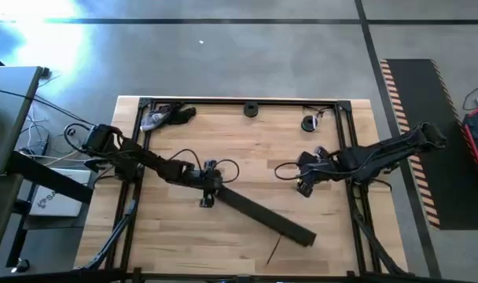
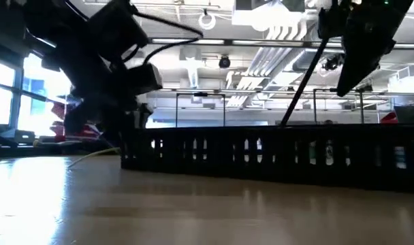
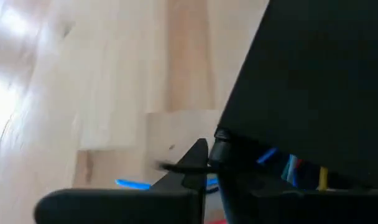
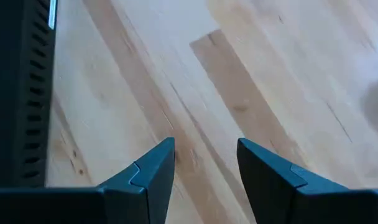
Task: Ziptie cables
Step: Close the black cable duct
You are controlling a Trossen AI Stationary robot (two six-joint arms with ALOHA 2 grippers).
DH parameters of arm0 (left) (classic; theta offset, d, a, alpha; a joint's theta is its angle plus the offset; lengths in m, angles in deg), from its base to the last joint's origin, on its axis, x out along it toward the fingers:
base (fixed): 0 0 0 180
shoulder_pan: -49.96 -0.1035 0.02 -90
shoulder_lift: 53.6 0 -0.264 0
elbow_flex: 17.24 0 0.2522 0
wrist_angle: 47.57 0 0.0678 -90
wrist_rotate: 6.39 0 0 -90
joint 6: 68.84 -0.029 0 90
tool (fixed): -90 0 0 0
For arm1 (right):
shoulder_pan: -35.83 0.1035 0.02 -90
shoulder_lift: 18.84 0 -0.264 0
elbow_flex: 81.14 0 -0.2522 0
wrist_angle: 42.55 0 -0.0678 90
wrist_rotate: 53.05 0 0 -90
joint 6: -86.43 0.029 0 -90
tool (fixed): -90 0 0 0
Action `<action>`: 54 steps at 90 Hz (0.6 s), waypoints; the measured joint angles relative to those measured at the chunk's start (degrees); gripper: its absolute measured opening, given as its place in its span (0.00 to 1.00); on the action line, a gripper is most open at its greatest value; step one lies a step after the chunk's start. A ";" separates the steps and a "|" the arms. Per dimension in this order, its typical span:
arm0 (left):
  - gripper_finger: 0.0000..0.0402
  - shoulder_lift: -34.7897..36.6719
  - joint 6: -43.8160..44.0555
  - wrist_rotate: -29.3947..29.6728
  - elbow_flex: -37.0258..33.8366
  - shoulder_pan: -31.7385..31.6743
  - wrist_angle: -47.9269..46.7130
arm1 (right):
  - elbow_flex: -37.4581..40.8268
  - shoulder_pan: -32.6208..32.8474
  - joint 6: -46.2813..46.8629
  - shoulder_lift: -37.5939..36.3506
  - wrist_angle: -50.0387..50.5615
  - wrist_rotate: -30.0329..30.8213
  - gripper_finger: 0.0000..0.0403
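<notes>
Writing is nowhere legible. One long black slotted strip (image 1: pixel 259 211) lies diagonally on the wooden surface (image 1: pixel 247 141); the low view and the right wrist view show its slots. One thin cable (image 1: pixel 273 251) lies just beside the strip's lower end. Left hand (image 1: pixel 207 198) sits at the strip's upper end, grip impossible to tell. Right hand (image 4: pixel 204 165) hovers released over bare wood.

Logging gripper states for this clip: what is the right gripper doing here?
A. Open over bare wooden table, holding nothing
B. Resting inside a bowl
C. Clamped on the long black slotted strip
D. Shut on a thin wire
A: in the right wrist view the right gripper has its two dark fingers apart, with only the light wooden table showing between them.
</notes>
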 joint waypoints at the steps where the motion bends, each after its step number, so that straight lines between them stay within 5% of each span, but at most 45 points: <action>1: 0.09 0.12 0.27 0.00 0.00 -0.12 -0.28 | 0.09 0.02 0.01 0.00 0.08 -0.01 0.39; 25: 0.31 8.50 2.41 1.87 -0.41 -1.25 -14.41 | 0.37 5.03 1.81 0.00 1.31 -0.64 0.39; 54: 0.31 21.89 14.32 5.05 -1.18 0.89 -31.38 | 0.40 18.62 21.27 0.53 2.70 -9.10 0.39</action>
